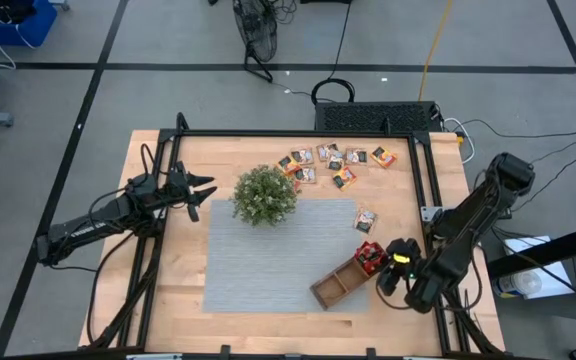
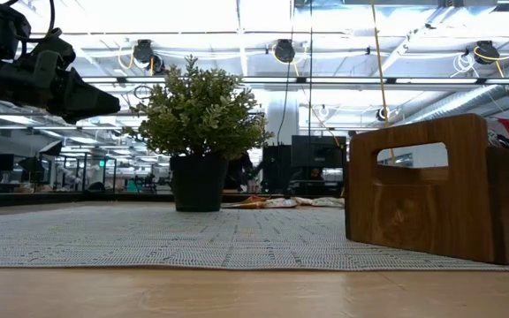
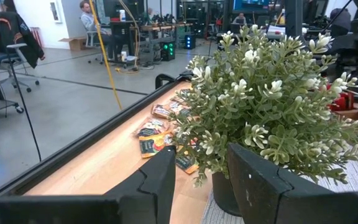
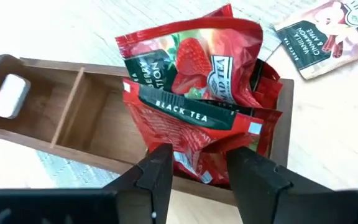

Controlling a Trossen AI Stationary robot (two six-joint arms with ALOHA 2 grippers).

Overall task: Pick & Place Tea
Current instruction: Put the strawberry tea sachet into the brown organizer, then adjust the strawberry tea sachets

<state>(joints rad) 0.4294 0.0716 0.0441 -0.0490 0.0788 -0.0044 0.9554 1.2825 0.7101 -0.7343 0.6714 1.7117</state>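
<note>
High view shows the table (image 1: 168, 300), the grey mat (image 1: 268, 260), the plant (image 1: 264, 194) and the wooden tray (image 1: 333, 285). Red tea packets (image 4: 197, 93) fill the tray's end slot; more tea (image 1: 333, 160) lies behind the plant. Right gripper (image 4: 194, 168) hovers over the red pile, fingers apart, holding nothing. It should lift straight up without snagging packets. Left gripper (image 3: 201, 177) waits by the plant, partly open, empty.

The sachets (image 4: 197, 106) in the tray (image 4: 79, 106) are glossy red with a strawberry print and a black band. The tray is brown wood, the mat (image 1: 268, 255) ribbed grey, the plant (image 1: 264, 195) green, the tabletop (image 1: 183, 300) pale wood.
</note>
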